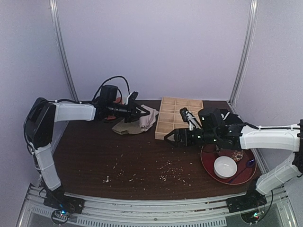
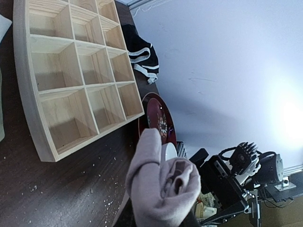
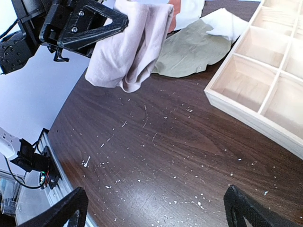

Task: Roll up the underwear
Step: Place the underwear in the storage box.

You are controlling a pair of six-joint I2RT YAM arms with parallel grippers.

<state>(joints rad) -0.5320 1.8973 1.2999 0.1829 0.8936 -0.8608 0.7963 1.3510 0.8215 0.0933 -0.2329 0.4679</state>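
The underwear (image 3: 129,52), a dusty mauve-pink cloth bunched into a loose roll, hangs from my left gripper (image 3: 120,21), which is shut on its upper end. In the top view the left gripper (image 1: 140,113) is at the back middle of the table with the underwear (image 1: 149,118) beside the wooden tray. In the left wrist view the rolled underwear (image 2: 163,189) fills the bottom and hides the fingers. My right gripper (image 3: 156,213) stands wide open over bare tabletop, with nothing between its fingertips (image 3: 64,213). From above, the right gripper (image 1: 171,137) is right of the cloth and apart from it.
An olive-green cloth (image 3: 189,47) and an orange-red and white cloth (image 3: 185,8) lie behind the underwear. A wooden compartment tray (image 1: 177,116) sits at the back centre. A red plate (image 1: 210,168) holding a white bowl (image 1: 225,166) is at the right. A black cloth (image 2: 139,54) lies past the tray. Crumbs dot the table (image 1: 142,156).
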